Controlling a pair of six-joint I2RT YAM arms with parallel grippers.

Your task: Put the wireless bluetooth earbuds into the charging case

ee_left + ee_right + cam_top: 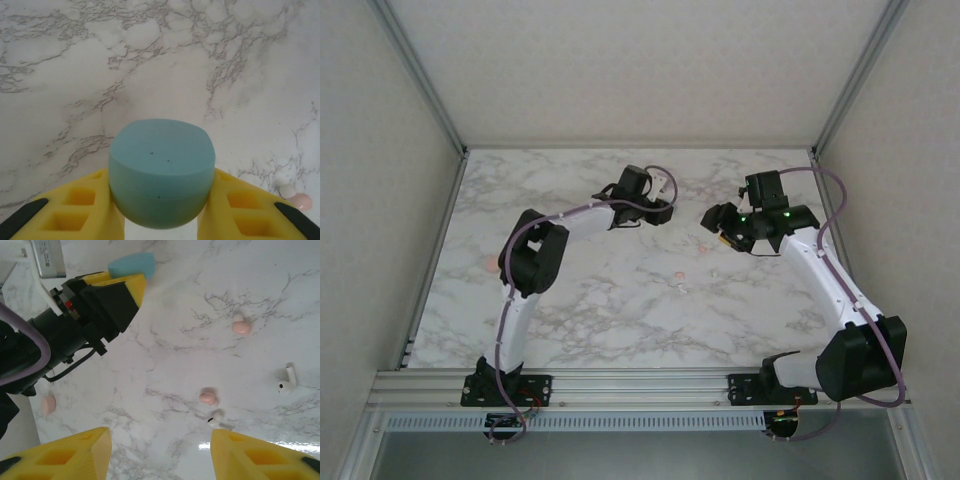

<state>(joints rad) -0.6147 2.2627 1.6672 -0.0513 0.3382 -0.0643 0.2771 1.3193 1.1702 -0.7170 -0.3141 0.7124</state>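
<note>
Left claw [162, 176] clamped on the teal case [161, 150], seemingly closed; right claw [160, 455] apart, empty, over loose earbuds [207, 397] mid counter [620, 320], next call: pinch one bud

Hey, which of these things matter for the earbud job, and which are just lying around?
Job: teal case in left hand; pink earbuds; white earbuds; open right hand.
Lying about: pale pink piece, too small to identify.

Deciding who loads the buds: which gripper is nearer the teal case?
Left. The left gripper is clamped on the teal case, held between its yellow fingers. The right gripper hangs apart from it, jaws open, over loose earbuds on the marble table.
</note>
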